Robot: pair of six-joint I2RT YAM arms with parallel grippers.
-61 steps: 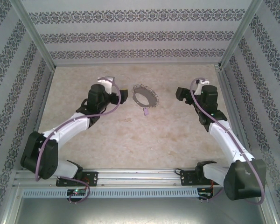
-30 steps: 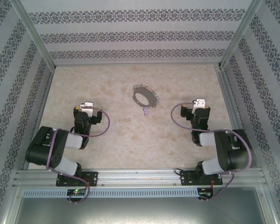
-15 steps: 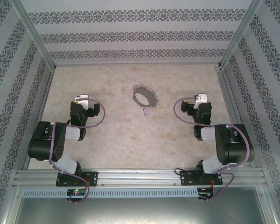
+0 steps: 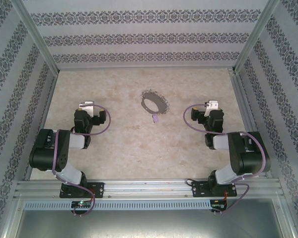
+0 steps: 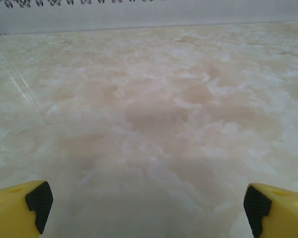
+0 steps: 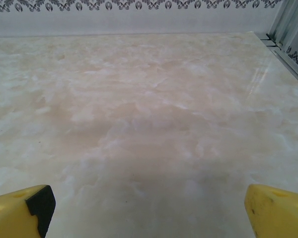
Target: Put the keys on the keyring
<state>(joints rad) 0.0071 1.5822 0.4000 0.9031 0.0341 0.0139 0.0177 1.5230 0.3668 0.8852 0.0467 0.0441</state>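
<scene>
Lilac-headed tiny key with a silvery blade (image 4: 156, 118) lies on marbled beige worktop (image 4: 139, 148), just near of dark-grey scalloped oval keyring (image 4: 154, 101). Left pincer (image 5: 146, 208), right pincer (image 6: 146, 210): wide open, empty, well apart from both. Judged: threading unstarted; next, a fine pinch on key

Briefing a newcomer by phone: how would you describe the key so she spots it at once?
On the marbled beige table, find the dark scalloped keyring near the centre. Just on its near side lies the key: tiny, lilac-headed, not a dark loop.
</scene>
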